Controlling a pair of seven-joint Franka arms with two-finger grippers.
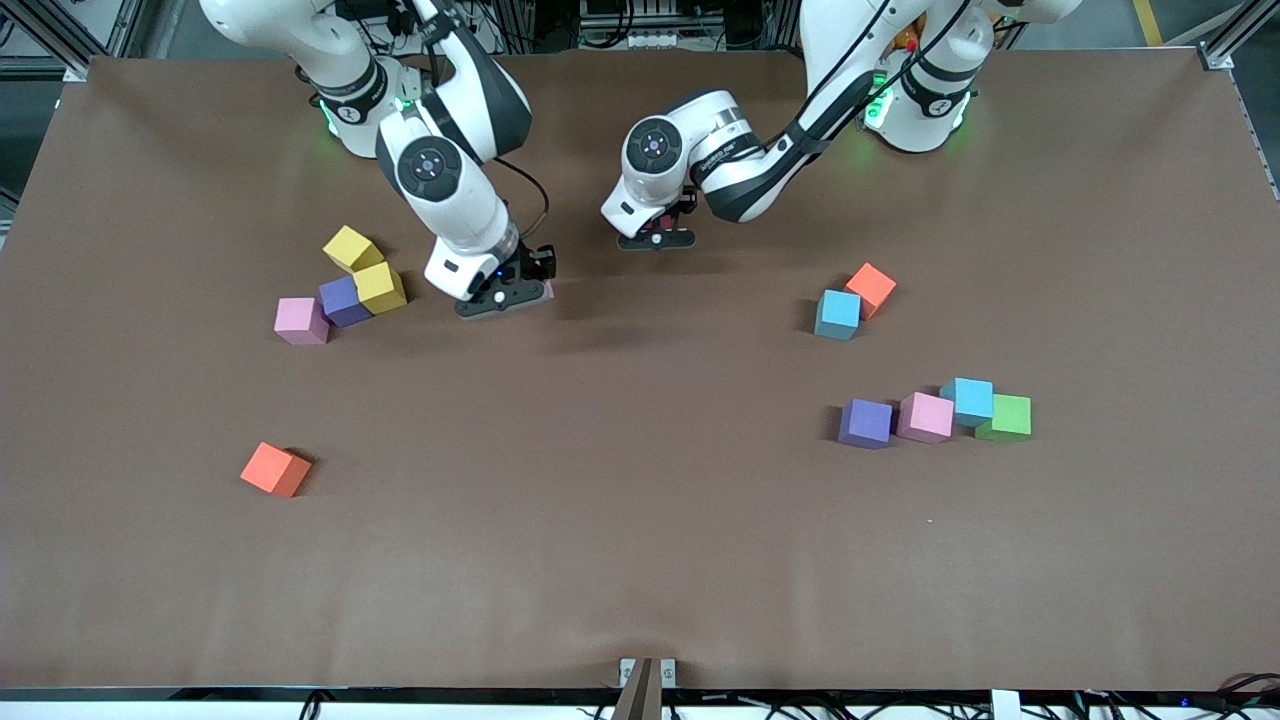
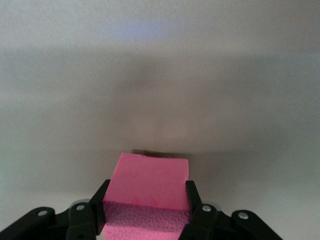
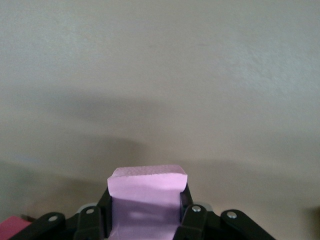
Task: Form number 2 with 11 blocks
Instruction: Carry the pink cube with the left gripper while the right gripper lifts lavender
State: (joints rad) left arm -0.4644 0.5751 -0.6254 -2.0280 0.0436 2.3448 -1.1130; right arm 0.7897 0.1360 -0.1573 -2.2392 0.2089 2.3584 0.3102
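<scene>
**Both grippers hold a cube over the middle of the table; no digit is laid out yet**

You have two arms reaching in from the robots' edge of a brown table (image 1: 640, 560). The right gripper (image 1: 503, 297) is well above the table, its fingers closed on a pale pink cube (image 3: 146, 200). In the right wrist view that cube sits squarely between the fingers (image 3: 186, 207). The left gripper (image 1: 657, 238) is close by, over bare table toward the left arm's end from the right gripper. Its fingers clamp a bright pink cube (image 2: 147, 192), seen clearly in the left wrist view.

Nothing resembling the number 2 is on the table yet, so the job looks to be at its start: placing the first cubes.

The other blocks lie in loose groups. Just beside the right gripper, toward the right arm's end of the table, sit two yellow cubes (image 1: 365, 268), a purple cube (image 1: 344, 301) and a pink cube (image 1: 301, 321). An orange cube (image 1: 275, 469) lies alone, well apart from that gripper and nearer the front camera. Toward the left arm's end from the left gripper are a light blue cube (image 1: 837, 314) touching an orange-red cube (image 1: 871, 289). Nearer the camera still is a row of purple (image 1: 865, 422), pink (image 1: 925, 417), light blue (image 1: 967, 400) and green cubes (image 1: 1005, 417).

For your next move, I judge each held cube needs setting down flat and square, the two close enough to share an edge. Open table nearer the camera from both grippers leaves room for the rest of the digit.
</scene>
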